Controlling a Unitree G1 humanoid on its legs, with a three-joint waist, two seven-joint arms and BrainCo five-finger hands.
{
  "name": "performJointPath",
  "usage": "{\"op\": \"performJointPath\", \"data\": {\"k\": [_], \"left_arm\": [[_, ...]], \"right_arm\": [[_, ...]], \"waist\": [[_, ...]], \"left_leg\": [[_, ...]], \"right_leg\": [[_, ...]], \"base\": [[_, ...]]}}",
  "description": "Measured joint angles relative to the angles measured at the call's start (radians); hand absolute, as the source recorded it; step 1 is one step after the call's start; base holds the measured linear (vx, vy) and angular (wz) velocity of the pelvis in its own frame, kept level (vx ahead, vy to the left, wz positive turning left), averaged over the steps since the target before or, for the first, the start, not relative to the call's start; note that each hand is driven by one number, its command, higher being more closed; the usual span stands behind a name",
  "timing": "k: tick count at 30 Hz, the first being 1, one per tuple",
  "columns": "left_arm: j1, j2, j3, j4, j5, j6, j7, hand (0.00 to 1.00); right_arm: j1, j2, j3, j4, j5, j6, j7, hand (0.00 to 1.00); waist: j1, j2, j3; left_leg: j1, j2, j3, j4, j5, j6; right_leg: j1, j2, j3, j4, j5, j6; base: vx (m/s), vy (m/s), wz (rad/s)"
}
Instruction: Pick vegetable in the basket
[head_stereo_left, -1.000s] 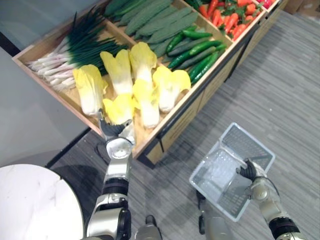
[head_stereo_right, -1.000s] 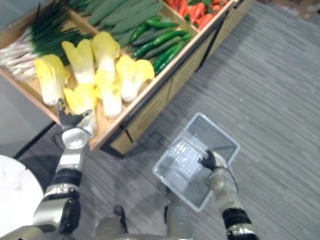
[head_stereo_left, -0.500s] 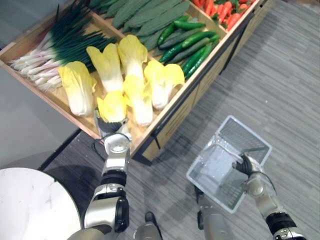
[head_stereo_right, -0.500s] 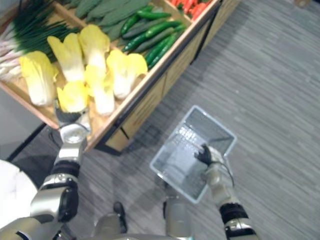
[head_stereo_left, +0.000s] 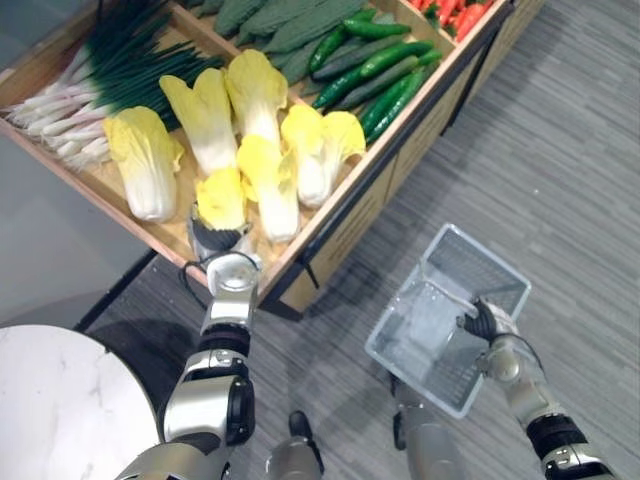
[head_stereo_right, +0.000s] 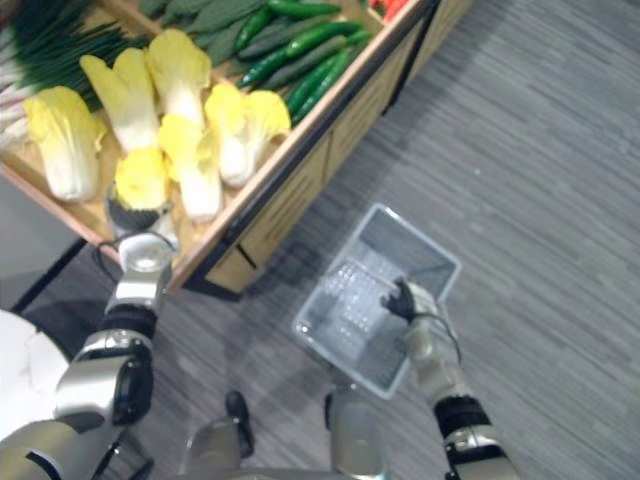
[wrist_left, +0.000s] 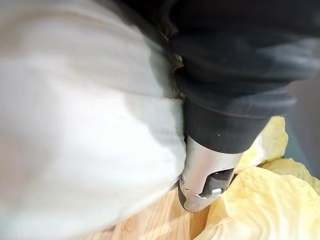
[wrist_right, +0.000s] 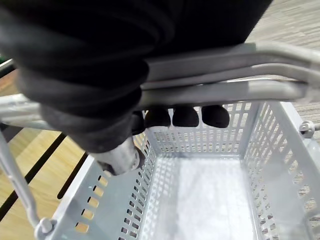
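Observation:
A small yellow napa cabbage (head_stereo_left: 222, 195) lies at the front edge of the wooden crate (head_stereo_left: 345, 190). My left hand (head_stereo_left: 218, 240) is at its white base (wrist_left: 75, 125), with the thumb (wrist_left: 205, 172) curled against it. Lower right, over the floor, a grey perforated plastic basket (head_stereo_left: 400, 295) hangs empty. My right hand (head_stereo_left: 483, 322) is shut on its metal handle (wrist_right: 225, 92), the dark fingertips (wrist_right: 185, 116) wrapped under the bars.
The crate also holds several larger napa cabbages (head_stereo_left: 140, 165), green onions (head_stereo_left: 110, 80), cucumbers (head_stereo_left: 385, 75) and dark green gourds (head_stereo_left: 290, 20). A round white table (head_stereo_left: 60, 400) stands at the lower left. Grey carpet lies between crate and basket.
The whole picture has shifted, so the camera moved. My left hand stays at the cabbage's base and my right hand keeps hold of the basket handle.

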Motion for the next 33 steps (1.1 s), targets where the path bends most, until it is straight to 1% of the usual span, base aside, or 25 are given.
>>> {"op": "performJointPath", "data": {"k": [1,4,6,8,11,17,19,20,22,23,26,30,33], "left_arm": [[-0.012,0.001,0.021,0.017,0.017,0.001,0.000,1.00],[-0.023,0.015,0.049,0.042,0.041,0.008,-0.001,1.00],[-0.036,0.025,0.059,0.065,0.046,0.010,-0.005,1.00],[-0.037,0.031,0.061,0.079,0.046,0.011,-0.007,1.00],[-0.037,0.034,0.069,0.081,0.047,0.013,-0.013,1.00],[-0.034,0.035,0.069,0.097,0.046,0.013,-0.014,1.00],[-0.034,0.038,0.067,0.097,0.046,0.013,-0.013,1.00],[-0.035,0.040,0.059,0.094,0.046,0.012,-0.011,1.00],[-0.031,0.039,0.056,0.089,0.043,0.012,-0.013,1.00],[-0.017,0.039,0.056,0.084,0.042,0.012,-0.015,1.00],[0.004,0.038,0.055,0.059,0.038,0.012,-0.012,1.00],[0.038,0.033,0.049,0.035,0.035,0.018,-0.010,1.00],[0.083,0.027,0.041,-0.009,0.035,0.029,-0.011,1.00]], "right_arm": [[-0.004,0.000,0.015,0.000,0.002,-0.011,-0.004,1.00],[-0.009,0.000,0.019,0.000,0.009,-0.022,-0.004,1.00],[-0.008,-0.006,0.023,-0.001,0.011,-0.037,-0.004,1.00],[-0.007,-0.022,0.040,-0.001,0.011,-0.040,-0.004,1.00],[0.000,-0.041,0.058,-0.001,0.011,-0.041,-0.002,1.00],[0.019,-0.041,0.058,0.000,0.011,-0.041,-0.002,1.00],[0.028,-0.037,0.058,0.001,0.011,-0.041,-0.002,1.00],[0.033,-0.036,0.058,0.002,0.010,-0.041,-0.002,1.00],[0.037,-0.034,0.058,0.016,0.009,-0.040,-0.002,1.00],[0.044,-0.033,0.058,0.021,0.009,-0.040,-0.002,1.00],[0.057,-0.020,0.058,0.023,0.008,-0.039,-0.002,1.00],[0.072,-0.007,0.057,0.046,0.008,-0.040,-0.002,1.00],[0.076,0.004,0.055,0.060,-0.002,-0.038,-0.002,1.00]], "waist": [[0.001,0.001,0.000],[-0.001,-0.002,0.001],[-0.003,-0.004,0.002],[-0.003,-0.005,0.002],[-0.004,-0.005,0.002],[-0.006,-0.006,0.000],[-0.006,-0.014,-0.007],[-0.005,-0.024,-0.009],[-0.013,-0.028,-0.010],[-0.022,-0.027,-0.012],[-0.030,-0.033,-0.022],[-0.030,-0.026,-0.030],[-0.030,-0.021,-0.060]], "left_leg": [[0.001,0.002,0.012,0.000,0.001,-0.002],[0.001,0.003,0.018,0.000,0.002,-0.006],[0.002,0.006,0.020,0.000,0.002,-0.014],[0.004,0.006,0.022,-0.001,0.003,-0.016],[0.006,0.007,0.024,-0.002,0.004,-0.017],[0.024,0.006,0.017,-0.004,0.007,-0.011],[0.032,0.006,0.013,-0.005,0.007,-0.011],[0.041,0.006,0.010,-0.005,0.008,-0.010],[0.052,0.006,-0.004,-0.005,0.008,-0.010],[0.059,0.007,-0.013,-0.005,0.008,-0.009],[0.062,0.008,-0.016,-0.008,0.009,-0.008],[0.096,0.012,-0.016,-0.022,0.012,-0.010],[0.095,0.013,-0.019,-0.025,0.013,-0.010]], "right_leg": [[-0.005,0.004,0.009,0.000,0.001,0.002],[-0.011,0.008,0.020,0.000,0.002,0.006],[-0.011,0.011,0.022,0.000,0.002,0.006],[-0.011,0.012,0.023,0.000,0.002,0.006],[-0.010,0.013,0.024,0.000,0.003,0.007],[0.017,0.016,0.016,0.000,0.003,0.008],[0.027,0.015,0.011,0.000,0.002,0.008],[0.032,0.014,0.009,0.000,0.002,0.008],[0.051,0.010,-0.008,0.000,0.005,0.005],[0.065,0.009,-0.016,0.000,0.005,0.005],[0.068,0.006,-0.020,0.000,0.006,0.003],[0.096,0.010,-0.035,0.000,0.006,0.003],[0.096,0.010,-0.044,0.000,0.006,0.003]], "base": [[0.00,-0.028,-0.15],[0.00,-0.042,-0.13],[-0.01,-0.036,-0.04],[-0.01,-0.034,-0.03],[0.00,-0.011,-0.01],[0.01,-0.003,0.01],[0.01,-0.001,0.06],[0.02,-0.006,0.12],[0.02,0.007,0.19],[0.02,0.014,0.16],[0.03,0.015,0.06],[0.04,-0.003,0.02],[0.04,0.002,0.04]]}}
